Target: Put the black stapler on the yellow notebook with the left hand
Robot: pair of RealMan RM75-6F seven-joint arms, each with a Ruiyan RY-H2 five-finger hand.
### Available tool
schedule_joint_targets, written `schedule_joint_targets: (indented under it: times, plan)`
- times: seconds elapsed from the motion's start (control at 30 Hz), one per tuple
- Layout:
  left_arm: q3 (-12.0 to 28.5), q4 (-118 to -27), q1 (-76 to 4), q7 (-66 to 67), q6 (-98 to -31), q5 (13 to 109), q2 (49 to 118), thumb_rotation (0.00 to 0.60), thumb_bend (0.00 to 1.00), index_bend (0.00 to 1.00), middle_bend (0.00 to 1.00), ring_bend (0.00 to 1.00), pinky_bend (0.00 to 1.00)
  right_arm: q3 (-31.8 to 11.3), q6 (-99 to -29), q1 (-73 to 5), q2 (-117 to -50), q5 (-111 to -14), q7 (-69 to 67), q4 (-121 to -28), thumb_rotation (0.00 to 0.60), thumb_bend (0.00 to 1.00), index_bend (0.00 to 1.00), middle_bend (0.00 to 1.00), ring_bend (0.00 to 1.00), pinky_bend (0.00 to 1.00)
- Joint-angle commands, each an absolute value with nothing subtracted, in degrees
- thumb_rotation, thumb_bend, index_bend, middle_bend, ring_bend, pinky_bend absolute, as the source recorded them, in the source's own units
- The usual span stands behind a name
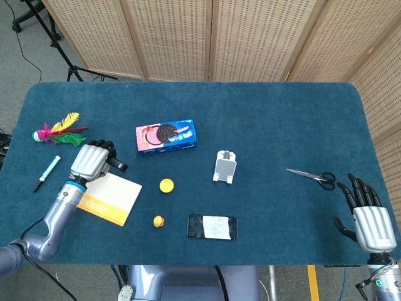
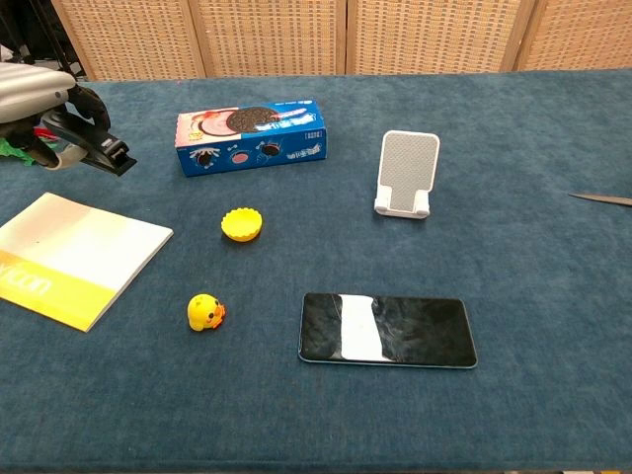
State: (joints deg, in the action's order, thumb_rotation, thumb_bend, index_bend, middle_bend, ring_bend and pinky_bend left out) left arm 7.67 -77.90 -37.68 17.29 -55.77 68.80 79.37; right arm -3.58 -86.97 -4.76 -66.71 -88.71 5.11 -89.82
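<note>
1. Left hand (image 1: 91, 160) is my working hand. Its fingers are wrapped round the black stapler (image 1: 115, 163), which looks lifted off the table (image 1: 282, 125) near the left edge.
2. Closest to me, by the front edge, I see a phone (image 2: 387, 329), a little duck toy (image 2: 204, 312) and a yellow cap (image 2: 242, 224).
3. My yellow notebook (image 1: 111, 197) lies flat near the front left corner, just in front of my left hand and a bit to the right.
4. So I think the stapler must come toward me and go down. Its long side points off to the right.
5. My right hand (image 1: 368, 216) sits at the front right corner, fingers spread, holding nothing. It is well apart from the notebook.
6. Farther back are scissors (image 1: 315, 176), a white stand (image 1: 225, 167) and a cookie box (image 1: 166, 137).
</note>
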Motion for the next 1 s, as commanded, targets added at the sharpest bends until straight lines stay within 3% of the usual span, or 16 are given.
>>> schedule_joint_targets:
  times: [0.03,0.43,1.0]
  plan:
    - [5.5,-83.8,-36.0,20.0,-57.2,70.7,74.8,0.600,0.52,0.65,0.33,0.25,0.30,-3.5,-87.0,-4.8,-66.8,-88.9,5.3,-89.9,0.600,0.31,0.12,0.00,0.00,0.11]
    - [-0.9,-95.8,-32.7,28.2,-59.5,75.1,68.0,0.600,0.52,0.65,0.33,0.25,0.30,-3.6,-87.1,-4.7,-66.6,-88.9,4.6,-89.7,0.600,0.31,0.12,0.00,0.00,0.11]
    - [-2.9,-91.8,-29.7,27.6,-60.5,75.9,69.4,0.600,0.51,0.65,0.33,0.25,0.30,-3.6,-88.1,-4.5,-66.8,-89.7,3.8,-89.4,0.600,0.31,0.12,0.00,0.00,0.11]
